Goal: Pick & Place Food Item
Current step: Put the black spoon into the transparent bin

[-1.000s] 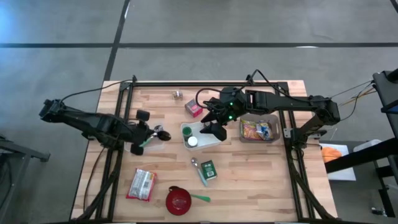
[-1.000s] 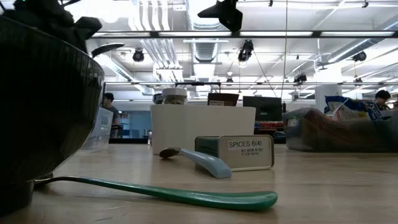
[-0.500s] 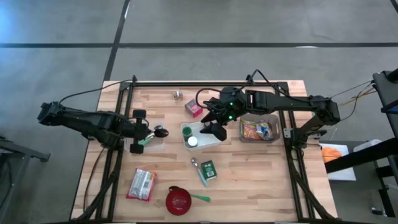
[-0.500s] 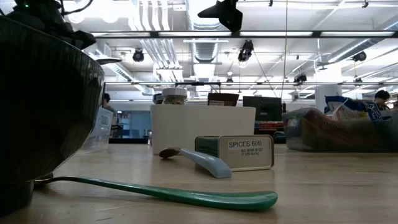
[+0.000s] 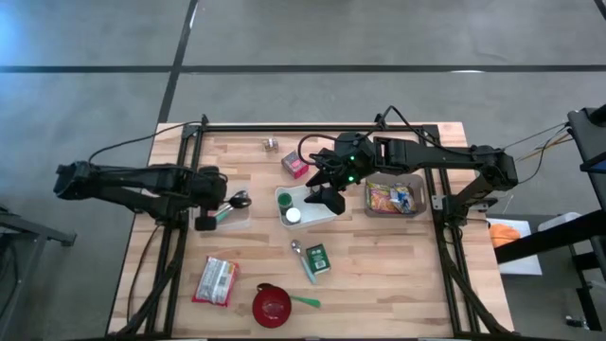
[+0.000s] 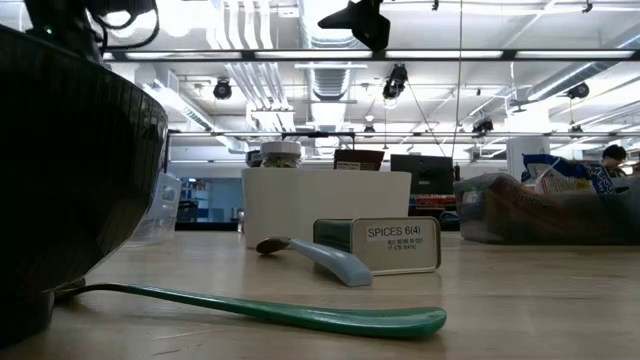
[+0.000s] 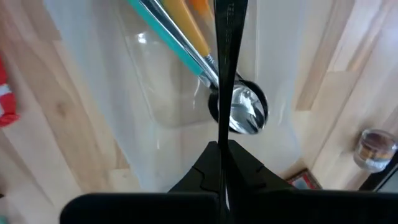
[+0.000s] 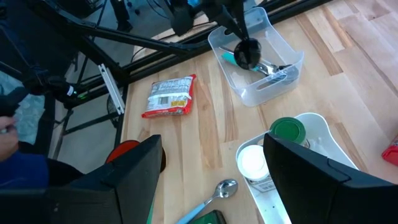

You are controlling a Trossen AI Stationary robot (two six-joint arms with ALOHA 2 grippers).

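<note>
We look down on a wooden table with a dark arm reaching in from each side. The right arm stretches across the far half, and its right gripper hangs over the white bin at the middle of the table; its two dark fingers stand well apart with nothing between them. Inside that bin we see a green-lidded jar and a white-lidded jar side by side. The left arm comes in low from the left edge, and its left gripper sits over the clear plastic tub. Its jaws are pressed fully together on the thin dark handle of a ladle, whose shiny bowl hangs over the tub among a teal-handled utensil and an orange-handled one.

To the right of the white bin a clear container of snack packets sits under the right arm. The red-and-white food packet lies flat near the front left corner, well apart from both grippers. Beside it rests a red bowl with a green spoon just beside it. Nearer the middle lie a green spice tin and a blue-handled spoon, touching. A pink packet and a small jar sit toward the far edge.
</note>
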